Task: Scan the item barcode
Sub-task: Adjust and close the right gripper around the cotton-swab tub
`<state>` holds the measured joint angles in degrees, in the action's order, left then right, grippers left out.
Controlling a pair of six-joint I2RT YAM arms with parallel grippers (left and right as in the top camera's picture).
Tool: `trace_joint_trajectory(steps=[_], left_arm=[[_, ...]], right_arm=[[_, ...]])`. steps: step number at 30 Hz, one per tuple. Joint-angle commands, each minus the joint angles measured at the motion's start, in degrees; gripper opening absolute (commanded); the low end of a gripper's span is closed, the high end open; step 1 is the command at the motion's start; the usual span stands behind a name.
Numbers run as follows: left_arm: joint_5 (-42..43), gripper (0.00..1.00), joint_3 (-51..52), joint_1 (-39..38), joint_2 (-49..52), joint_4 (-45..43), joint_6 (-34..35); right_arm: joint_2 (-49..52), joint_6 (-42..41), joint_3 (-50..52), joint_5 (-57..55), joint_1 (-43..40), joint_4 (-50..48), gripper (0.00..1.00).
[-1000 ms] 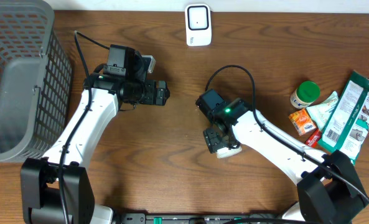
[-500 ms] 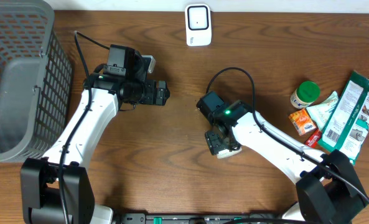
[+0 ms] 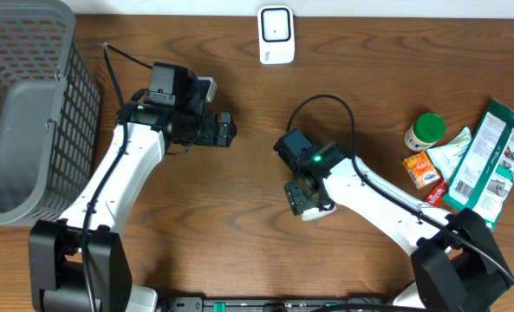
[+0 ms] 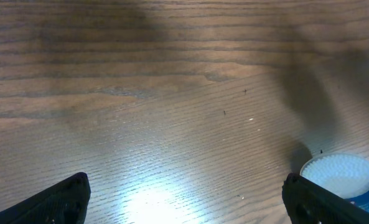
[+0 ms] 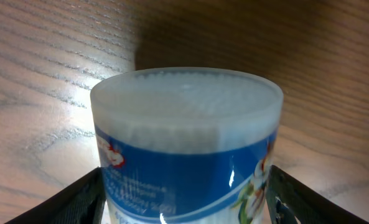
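The right jaws are closed about the flanks of a round tub (image 5: 184, 124), one finger pressed to each side of its blue label (image 5: 178, 171), with the ribbed white lid (image 5: 187, 99) pointing up toward the wrist. The tub is held at mid-table, low over the tabletop (image 3: 239, 225); whether it rests on the wood cannot be told. It lies well apart from the white scanner (image 3: 276, 35) at the far edge. A light, stiff, glossy plastic wall is to be expected, so turning in the grip is judged possible. Hold is best taken on the straight sides below the lid, with the print left uncovered. The left jaws are spread wide over bare wood, nothing between them.
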<state>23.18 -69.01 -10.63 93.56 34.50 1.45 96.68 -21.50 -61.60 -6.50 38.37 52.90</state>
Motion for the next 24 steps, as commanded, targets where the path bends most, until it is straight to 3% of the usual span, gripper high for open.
trace_joint_trajectory(steps=[1, 4, 8, 14, 19, 24], left_arm=[[-0.7, 0.98, 0.6, -0.1, 0.9, 0.1, -0.3], [-0.7, 0.98, 0.6, -0.1, 0.9, 0.1, -0.3], [-0.7, 0.98, 0.6, -0.1, 0.9, 0.1, -0.3], [-0.7, 0.98, 0.6, -0.1, 0.9, 0.1, -0.3], [-0.7, 0.98, 0.6, 0.0, 0.9, 0.0, -0.3], [-0.7, 0.98, 0.5, -0.1, 0.9, -1.1, -0.1]], right_arm=[[-0.7, -0.7, 2.0, -1.2, 0.3, -1.3, 0.75], [-0.7, -0.8, 3.2, -1.2, 0.3, -2.8, 0.74], [-0.7, -0.7, 3.1, -1.6, 0.2, -2.8, 0.63], [-0.7, -0.7, 2.8, -1.6, 0.1, -2.3, 0.57], [-0.8, -0.7, -2.0, -1.6, -1.0, 2.7, 0.49], [-2.4, 6.9, -8.9, 7.5, -4.5, 8.7, 0.35]])
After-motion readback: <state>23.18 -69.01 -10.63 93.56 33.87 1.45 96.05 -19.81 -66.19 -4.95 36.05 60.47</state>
